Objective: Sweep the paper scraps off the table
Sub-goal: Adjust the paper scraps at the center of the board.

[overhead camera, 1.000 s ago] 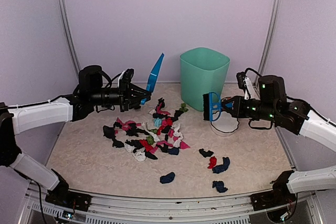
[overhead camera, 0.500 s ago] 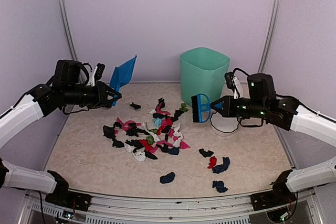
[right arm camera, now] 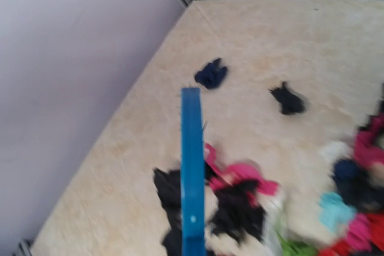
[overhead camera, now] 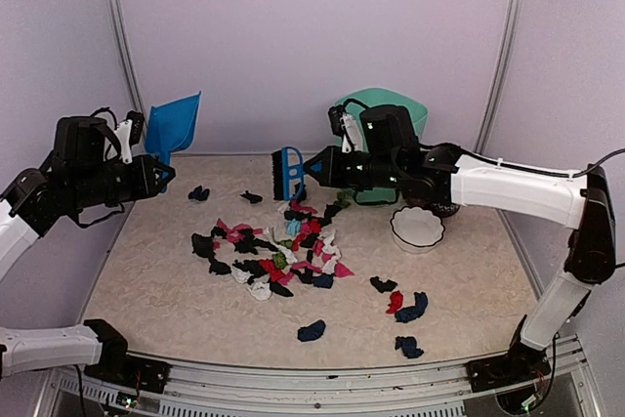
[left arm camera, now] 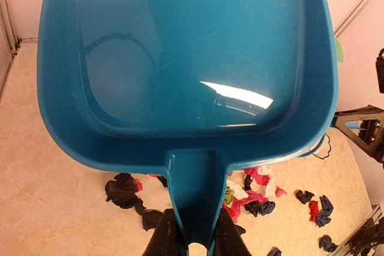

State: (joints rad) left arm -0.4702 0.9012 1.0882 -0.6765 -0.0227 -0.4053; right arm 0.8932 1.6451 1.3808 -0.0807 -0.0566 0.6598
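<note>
Your left claw (left arm camera: 192, 239) clamps the dustpan (left arm camera: 180, 58) by its handle, raised over the desk's (overhead camera: 156, 290) left edge. Your right claw (overhead camera: 309, 170) grips the brush (overhead camera: 286, 174) above the pile's far side. The paper scraps (overhead camera: 278, 251) lie mid-desk, with strays toward the near right corner. The dustpan is empty, so I judge all the sweeping remains.

- one dustpan (left arm camera: 180, 58)
- one brush (overhead camera: 287, 174)
- one bin (overhead camera: 412, 109)
- two bowls (overhead camera: 417, 229)
- scraps (overhead camera: 283, 256): a tangled heap mid-worktop (overhead camera: 166, 290), too many to count; five loose ones toward the front right, two at the back left
- two arms: left arm (overhead camera: 78, 178), right arm (overhead camera: 508, 187)
</note>
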